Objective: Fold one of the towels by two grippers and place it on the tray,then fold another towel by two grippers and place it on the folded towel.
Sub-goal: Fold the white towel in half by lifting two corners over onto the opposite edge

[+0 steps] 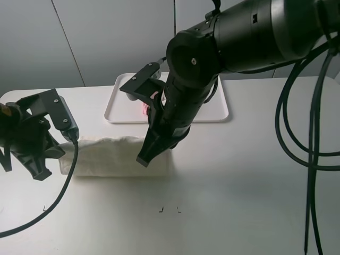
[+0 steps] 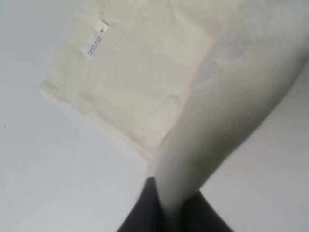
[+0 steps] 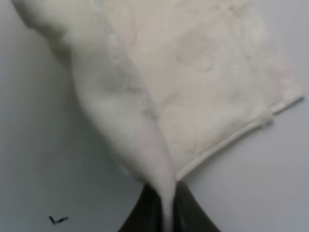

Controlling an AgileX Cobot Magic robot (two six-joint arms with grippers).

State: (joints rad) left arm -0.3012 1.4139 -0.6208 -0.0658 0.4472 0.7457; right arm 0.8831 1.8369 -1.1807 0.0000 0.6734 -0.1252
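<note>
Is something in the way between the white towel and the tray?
Nothing visible is. Only bare table lies between the towel and the tray, though the right arm hides part of that gap.

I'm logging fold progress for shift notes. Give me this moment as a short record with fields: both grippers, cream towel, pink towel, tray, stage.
left gripper: shut on the cream towel, at its left end
right gripper: shut on the cream towel, at its right end
cream towel: on the table in front of the tray; pinched edge raised above the flat layer
pink towel: on the tray, mostly hidden behind the right arm
tray: far side of table
stage: cream towel not yet on the tray
</note>
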